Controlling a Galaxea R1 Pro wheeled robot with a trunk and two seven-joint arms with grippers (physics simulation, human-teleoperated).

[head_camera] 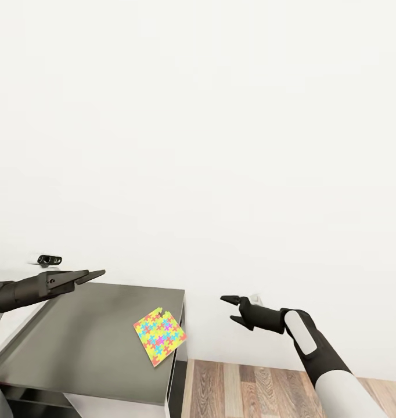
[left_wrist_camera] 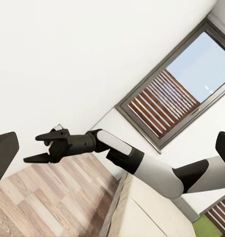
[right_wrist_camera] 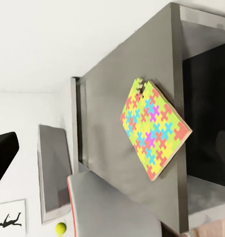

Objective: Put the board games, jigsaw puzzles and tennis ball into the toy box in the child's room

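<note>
The jigsaw puzzle (head_camera: 159, 337) overhangs the table's right edge, so it's best approached gently. The right gripper (head_camera: 233, 309) is spread, nothing held; the left gripper (head_camera: 92, 274) is open and empty too.

The room is seen from the head, high up, looking forward and down at a white wall. The grey surface (head_camera: 87, 342) is seen at 7 o'clock, with the jigsaw puzzle (head_camera: 159, 337) at its right edge. The same surface (right_wrist_camera: 117, 123) and puzzle (right_wrist_camera: 153, 129) are seen closer from the right wrist. The right tool (left_wrist_camera: 43, 147), a window (left_wrist_camera: 176, 89) and the wall are seen from the left wrist.
</note>
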